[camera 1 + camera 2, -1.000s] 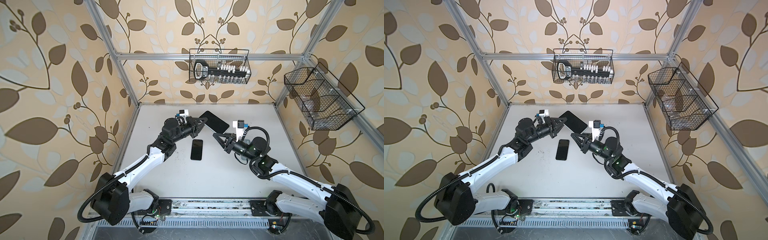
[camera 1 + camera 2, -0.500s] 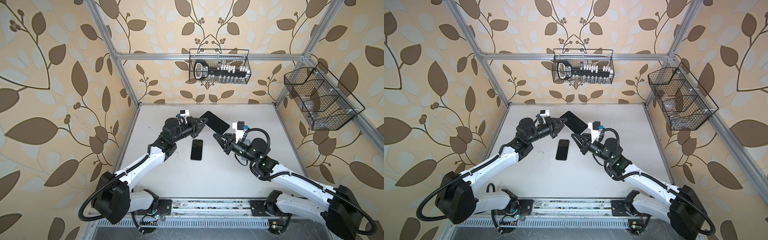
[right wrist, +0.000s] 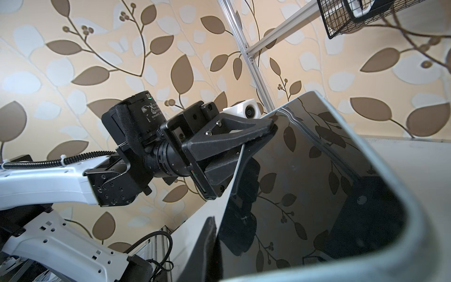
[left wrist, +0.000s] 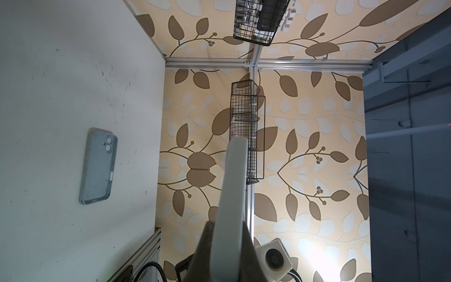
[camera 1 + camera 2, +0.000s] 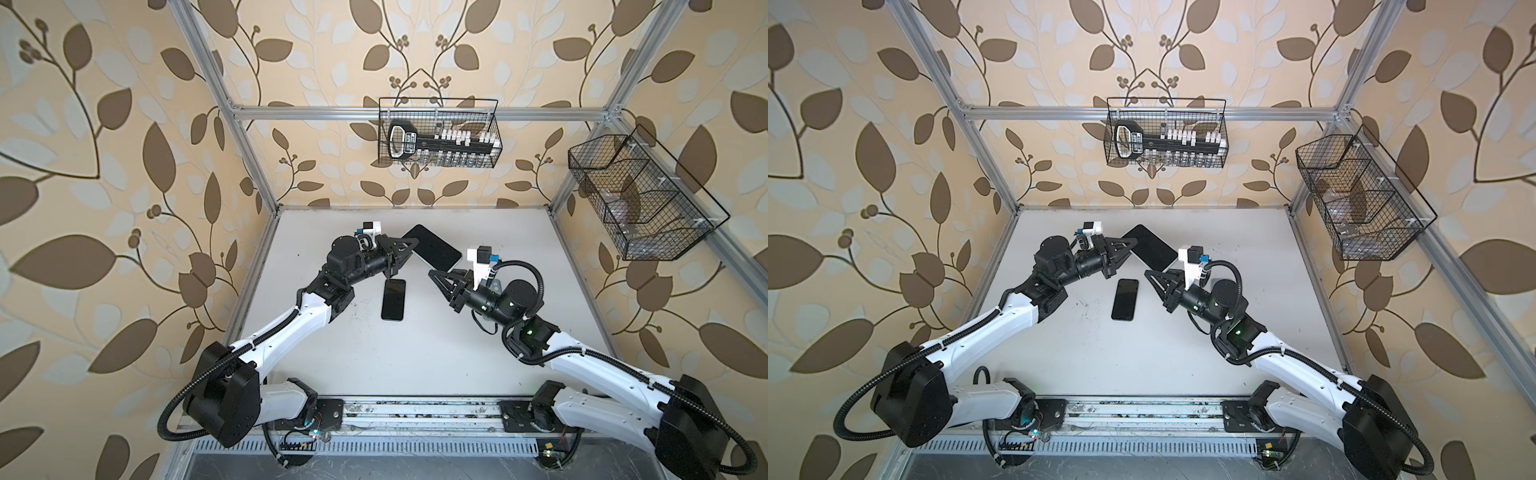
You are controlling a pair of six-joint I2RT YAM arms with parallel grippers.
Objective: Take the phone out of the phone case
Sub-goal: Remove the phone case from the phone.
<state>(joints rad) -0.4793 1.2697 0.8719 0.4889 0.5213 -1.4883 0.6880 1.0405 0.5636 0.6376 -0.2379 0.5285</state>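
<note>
A: Looking for the phone [image 5: 432, 252].
B: Up off the bench [image 5: 415, 357], mid-scene toward the far side, tilted, black screen upward.
A: Held how?
B: Pinched at both ends. Clamped tight at the far-left corner by the left gripper [image 5: 409, 246]; gripped at the near-right end by the right gripper [image 5: 438, 274], with one finger [image 3: 210, 249] flat against the glass.
A: Cased or bare?
B: Cannot tell. Just a pale rim [image 3: 422, 232] round the screen in the right wrist view; case or frame, unclear.
A: Anything lying below?
B: Yes, a slab [image 5: 393, 299], flat on the bench, on the near side of the phone, apart from it and from both grippers. Dark and glossy in both top views. Another, paler one in the left wrist view, with a raised edge and two lens rings at one corner. Phone or empty case, hard to say.
A: And on the walls?
B: Two wire baskets. On the far wall, the far basket [image 5: 386, 160], with a black tool [image 5: 401, 139] and white pieces [image 5: 455, 137] inside; on the right wall, the right basket [image 5: 665, 232], split into compartments.
</note>
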